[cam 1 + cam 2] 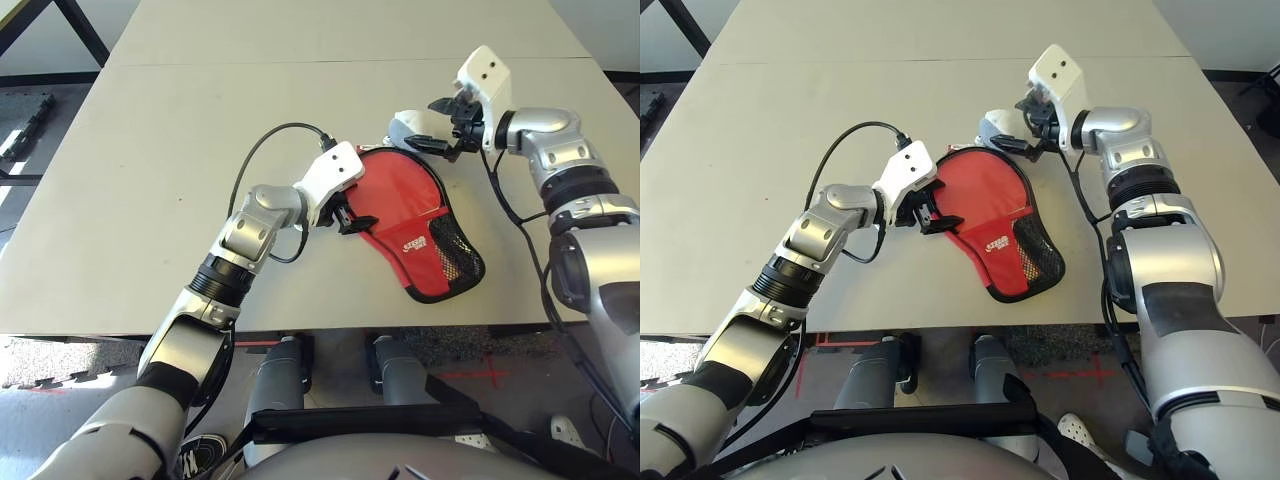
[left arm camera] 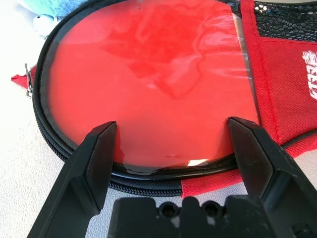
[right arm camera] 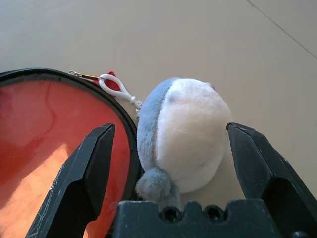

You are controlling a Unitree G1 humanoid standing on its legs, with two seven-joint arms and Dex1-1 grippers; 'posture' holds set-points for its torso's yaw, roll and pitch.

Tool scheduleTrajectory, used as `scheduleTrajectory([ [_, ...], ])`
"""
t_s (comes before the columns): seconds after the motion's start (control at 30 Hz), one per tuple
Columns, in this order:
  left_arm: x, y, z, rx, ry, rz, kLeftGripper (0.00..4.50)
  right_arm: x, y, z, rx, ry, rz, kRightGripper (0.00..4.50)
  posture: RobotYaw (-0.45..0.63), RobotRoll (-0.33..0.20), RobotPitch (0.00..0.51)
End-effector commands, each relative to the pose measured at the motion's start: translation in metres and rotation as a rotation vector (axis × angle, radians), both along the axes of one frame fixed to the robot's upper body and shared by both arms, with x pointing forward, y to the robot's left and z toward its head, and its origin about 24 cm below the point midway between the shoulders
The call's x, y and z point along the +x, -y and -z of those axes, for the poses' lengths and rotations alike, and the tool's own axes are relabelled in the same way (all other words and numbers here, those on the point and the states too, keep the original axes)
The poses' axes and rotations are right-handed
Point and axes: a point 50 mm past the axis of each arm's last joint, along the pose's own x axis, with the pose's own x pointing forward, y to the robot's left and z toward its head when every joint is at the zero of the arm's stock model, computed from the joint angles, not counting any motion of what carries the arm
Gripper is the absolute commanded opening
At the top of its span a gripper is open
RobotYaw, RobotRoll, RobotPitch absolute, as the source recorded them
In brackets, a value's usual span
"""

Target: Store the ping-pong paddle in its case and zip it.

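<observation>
Table [image 1: 150, 180]: pale top, which I see running past both arms.
Case [image 1: 425, 240]: red pouch lying flat on the table, mesh pocket at the near end.
Paddle [image 2: 148, 84]: red face inside the case, under a clear window.
Left gripper [image 2: 173, 144]: I see the fingers spread wide over the case's zipper edge, gripping nothing.
Right gripper [image 3: 168, 153]: parted at the case's far end, straddling a white-grey plush toy [image 3: 185, 141] clipped there.

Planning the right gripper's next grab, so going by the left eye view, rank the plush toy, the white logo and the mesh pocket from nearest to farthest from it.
1. Plush toy: right beside the right gripper, off the case's round end.
2. White logo: mid-case, toward the robot.
3. Mesh pocket: the case's narrow near end; close to the logo.
</observation>
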Motion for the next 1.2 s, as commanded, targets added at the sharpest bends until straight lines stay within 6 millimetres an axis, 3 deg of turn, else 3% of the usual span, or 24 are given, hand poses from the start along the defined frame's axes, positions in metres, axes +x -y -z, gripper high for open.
scheduleTrajectory([
  [0.03,-0.009,-0.003,0.030,0.077,-0.120,-0.016,4.49,0.002,-0.001,0.012,-0.041,-0.020,0.060,4.50,0.04,0.000,0.224],
  [0.2,-0.010,-0.002,0.029,0.076,-0.117,-0.016,4.49,0.004,-0.006,0.021,-0.069,-0.016,0.135,4.50,0.06,0.000,0.232],
  [0.23,-0.010,-0.002,0.028,0.076,-0.117,-0.016,4.50,0.005,-0.006,0.022,-0.070,-0.015,0.143,4.32,0.06,0.000,0.232],
  [0.3,-0.011,-0.002,0.029,0.076,-0.118,-0.017,4.50,0.006,-0.007,0.021,-0.052,-0.003,0.166,3.87,0.06,0.000,0.232],
  [0.5,-0.012,-0.002,0.028,0.076,-0.120,-0.016,4.50,0.007,-0.004,0.017,-0.036,0.026,0.198,1.88,0.06,0.000,0.231],
  [0.6,-0.011,0.000,0.028,0.076,-0.120,-0.012,4.50,0.007,0.004,0.013,-0.034,0.048,0.232,0.88,0.06,0.000,0.231],
  [0.7,-0.011,0.001,0.029,0.077,-0.122,-0.008,4.50,0.007,0.015,0.008,-0.039,0.064,0.258,0.19,0.05,0.000,0.230],
  [1.2,-0.012,0.005,0.033,0.087,-0.138,0.011,4.50,-0.008,0.066,-0.015,-0.105,0.038,0.244,0.16,0.03,0.000,0.226],
])
